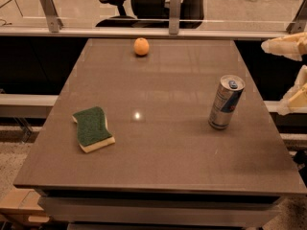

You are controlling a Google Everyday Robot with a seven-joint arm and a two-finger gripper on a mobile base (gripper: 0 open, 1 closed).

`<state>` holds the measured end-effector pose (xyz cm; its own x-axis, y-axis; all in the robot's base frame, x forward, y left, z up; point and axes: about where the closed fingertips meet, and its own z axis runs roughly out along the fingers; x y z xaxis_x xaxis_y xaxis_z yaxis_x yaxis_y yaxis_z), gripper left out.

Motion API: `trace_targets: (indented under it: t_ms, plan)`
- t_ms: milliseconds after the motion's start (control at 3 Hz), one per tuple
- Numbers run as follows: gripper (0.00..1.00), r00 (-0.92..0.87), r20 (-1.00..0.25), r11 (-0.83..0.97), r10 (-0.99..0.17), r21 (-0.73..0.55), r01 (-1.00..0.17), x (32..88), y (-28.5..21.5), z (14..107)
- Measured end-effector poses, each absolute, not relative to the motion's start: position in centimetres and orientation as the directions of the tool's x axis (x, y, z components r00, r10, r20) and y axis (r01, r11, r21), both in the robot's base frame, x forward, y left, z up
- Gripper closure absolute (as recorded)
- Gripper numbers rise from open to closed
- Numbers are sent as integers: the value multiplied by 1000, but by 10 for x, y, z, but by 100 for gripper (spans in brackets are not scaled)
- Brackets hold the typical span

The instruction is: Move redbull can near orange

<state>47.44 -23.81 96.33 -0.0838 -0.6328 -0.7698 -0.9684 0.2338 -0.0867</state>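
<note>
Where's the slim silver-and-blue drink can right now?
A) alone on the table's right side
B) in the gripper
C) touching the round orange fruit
A: the slim silver-and-blue drink can stands upright at right, far from the small round orange fruit; the gripper, open and empty, is beyond the table's right edge.

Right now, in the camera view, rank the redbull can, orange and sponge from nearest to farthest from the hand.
The hand hangs open at the right edge, beside the table.
1. redbull can: right side, nearest.
2. orange: far edge, left of centre.
3. sponge: left side, farthest.
</note>
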Motion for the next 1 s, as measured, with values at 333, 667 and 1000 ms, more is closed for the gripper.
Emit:
trace_targets:
  t_ms: [333,667,1000]
  plan:
    - [0,-91,-831,247,-548,-57,-967,476,-234,951]
    - [0,-92,-837,251,-539,-55,-966,476,-233,951]
    - [0,-82,-838,250,-540,-66,-966,476,-232,955]
